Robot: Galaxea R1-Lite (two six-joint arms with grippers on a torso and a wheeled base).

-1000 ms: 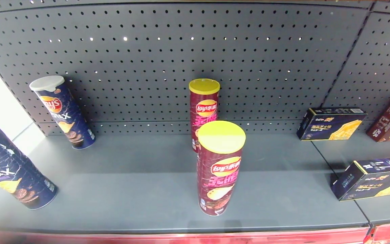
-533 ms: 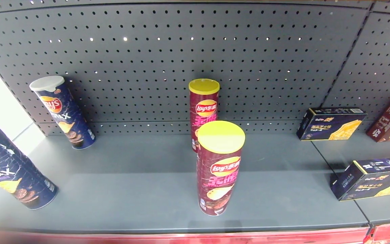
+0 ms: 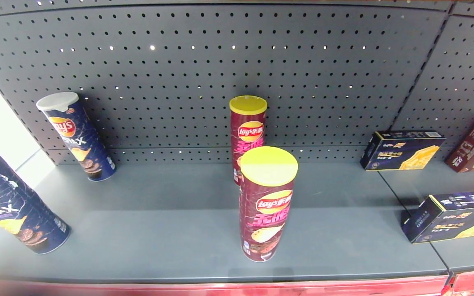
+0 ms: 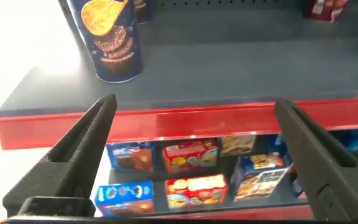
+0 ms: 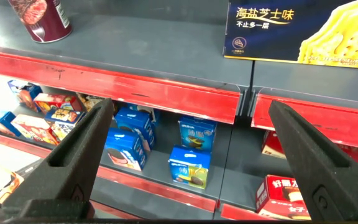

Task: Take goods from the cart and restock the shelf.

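Zero change: front maroon can stands just before rear maroon can, mid shelf; left gripper and right gripper both spread wide, empty, facing shelf front.

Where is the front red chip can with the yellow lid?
In the head view, the front maroon chip can stands upright in the middle of the shelf, just ahead of the second maroon can by the pegboard.

Lighting: bright, even, from above. Shadows: soft and faint on the shelf beside the canisters. Glare: white washout at the head view's left edge; light pinpoints through pegboard holes. Distortion: straight edges bow near the borders.
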